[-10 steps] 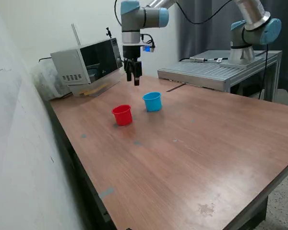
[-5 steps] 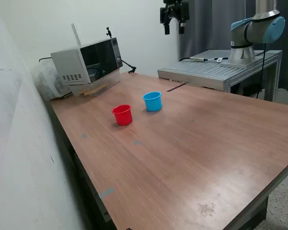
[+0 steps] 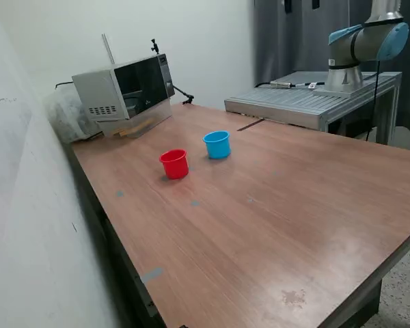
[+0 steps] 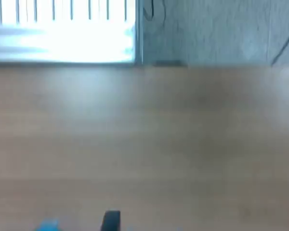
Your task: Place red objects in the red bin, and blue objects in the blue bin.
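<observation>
Wooden brown tabletop (image 3: 280, 219) nearest you, bare in foreground. Further in, small round red plastic cup (image 3: 174, 164) stands upright, light blue plastic cup (image 3: 217, 145) near it toward exterior view's right and slightly further back, not touching. Small cubes: none visible to you (cup interiors hidden from this angle). Grey microwave (image 3: 123, 92) at far edge. Gripper (image 3: 299, 5) high at frame top, only dark tips showing; you cannot tell whether fingers are apart or together. Wrist view blurred: tabletop, bright metal platform (image 4: 62, 31).
</observation>
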`<act>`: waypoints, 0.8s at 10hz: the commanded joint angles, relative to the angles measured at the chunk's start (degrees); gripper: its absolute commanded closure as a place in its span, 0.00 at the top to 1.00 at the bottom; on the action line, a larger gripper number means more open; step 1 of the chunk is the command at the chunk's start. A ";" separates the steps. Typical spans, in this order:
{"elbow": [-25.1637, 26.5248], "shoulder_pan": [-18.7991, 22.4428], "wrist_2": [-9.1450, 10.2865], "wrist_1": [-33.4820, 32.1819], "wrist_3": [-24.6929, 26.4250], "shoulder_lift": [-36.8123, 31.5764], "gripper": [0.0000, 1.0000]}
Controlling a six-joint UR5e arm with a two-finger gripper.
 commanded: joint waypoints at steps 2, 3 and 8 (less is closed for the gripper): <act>2.04 2.96 0.14 8.90 0.08 -2.94 1.00; 1.78 2.96 0.14 14.06 -0.18 -2.86 1.00; 3.80 4.19 0.14 16.92 -0.36 -3.91 1.00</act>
